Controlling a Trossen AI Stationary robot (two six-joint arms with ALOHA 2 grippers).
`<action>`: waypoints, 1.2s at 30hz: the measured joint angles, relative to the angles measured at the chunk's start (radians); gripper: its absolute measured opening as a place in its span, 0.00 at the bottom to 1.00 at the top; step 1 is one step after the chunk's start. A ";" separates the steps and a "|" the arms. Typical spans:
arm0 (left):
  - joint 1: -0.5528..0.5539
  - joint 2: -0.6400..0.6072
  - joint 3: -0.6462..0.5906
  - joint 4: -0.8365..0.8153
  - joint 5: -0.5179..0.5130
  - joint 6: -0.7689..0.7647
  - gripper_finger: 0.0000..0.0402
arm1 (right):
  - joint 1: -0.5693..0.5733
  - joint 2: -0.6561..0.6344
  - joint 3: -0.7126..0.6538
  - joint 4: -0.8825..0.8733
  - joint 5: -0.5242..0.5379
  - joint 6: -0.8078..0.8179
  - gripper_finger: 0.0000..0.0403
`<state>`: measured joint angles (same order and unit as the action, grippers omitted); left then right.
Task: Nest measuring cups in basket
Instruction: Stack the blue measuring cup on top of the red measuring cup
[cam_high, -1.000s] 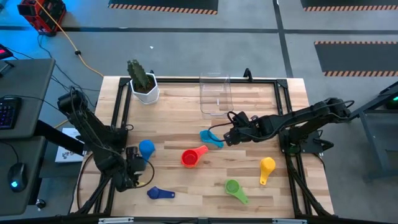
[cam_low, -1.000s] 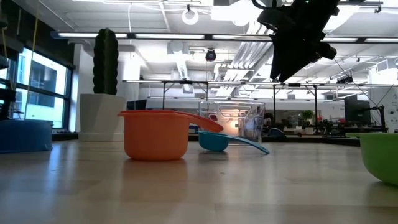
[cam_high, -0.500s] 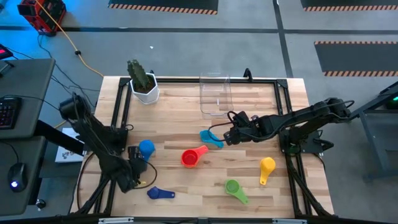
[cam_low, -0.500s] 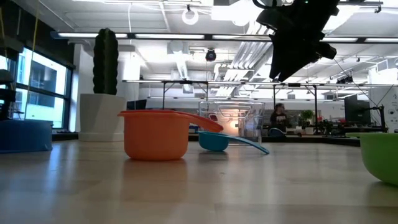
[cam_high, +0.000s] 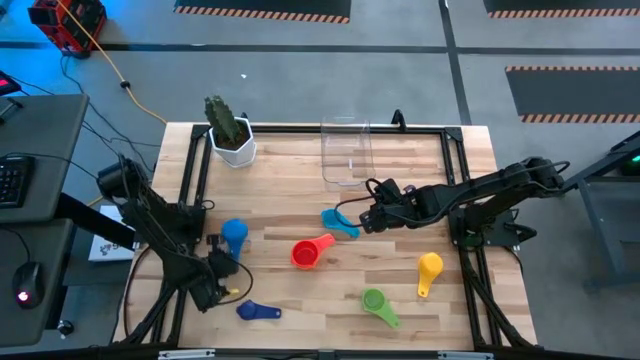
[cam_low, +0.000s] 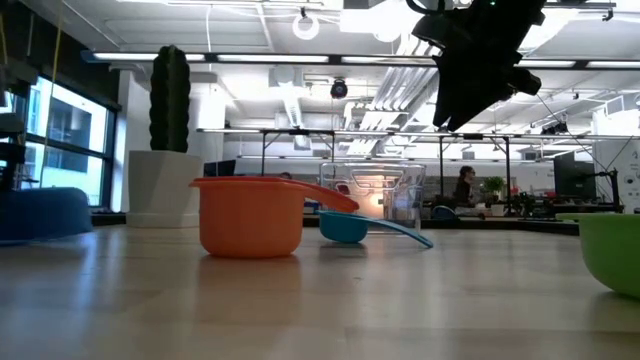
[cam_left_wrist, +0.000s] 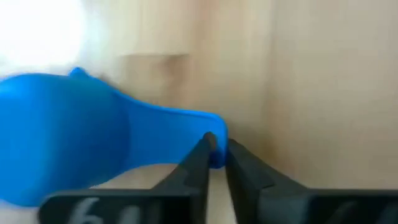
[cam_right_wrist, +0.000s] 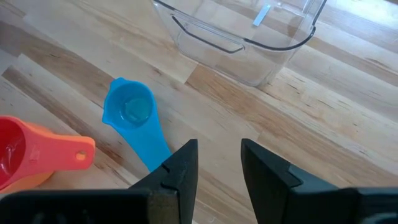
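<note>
While the left hand (cam_left_wrist: 214, 152) is pinching the handle tip of the blue cup (cam_left_wrist: 68, 140), that cup's long axis is running across the fingers, bowl off to one side. In the high view the cup is sitting near the surface's (cam_high: 300, 170) left edge, well apart from the basket (cam_high: 346, 152) at the far middle. The right hand (cam_right_wrist: 217, 162) is hovering part-open, grasping nothing, just beside the light blue cup (cam_right_wrist: 130, 112) and nearer the basket.

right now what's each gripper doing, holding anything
left gripper: fingers shut on the blue cup by its handle tip.
right gripper: fingers open, holding nothing, above the light blue cup.
</note>
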<state>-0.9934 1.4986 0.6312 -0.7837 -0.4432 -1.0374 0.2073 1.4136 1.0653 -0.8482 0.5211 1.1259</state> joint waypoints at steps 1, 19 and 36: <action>0.000 0.000 0.005 -0.016 -0.001 -0.007 0.03 | 0.000 0.000 0.000 0.000 0.000 0.000 0.28; 0.076 -0.370 0.296 -0.369 0.011 -0.106 0.00 | 0.000 0.000 0.000 0.008 0.003 0.003 0.28; 0.585 -0.611 0.529 -0.077 0.525 0.089 0.00 | 0.000 0.000 0.000 0.417 -0.187 -0.222 0.28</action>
<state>-0.4082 0.8872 1.1599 -0.8607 0.0820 -0.9485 0.2073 1.4136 1.0649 -0.4314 0.3341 0.9037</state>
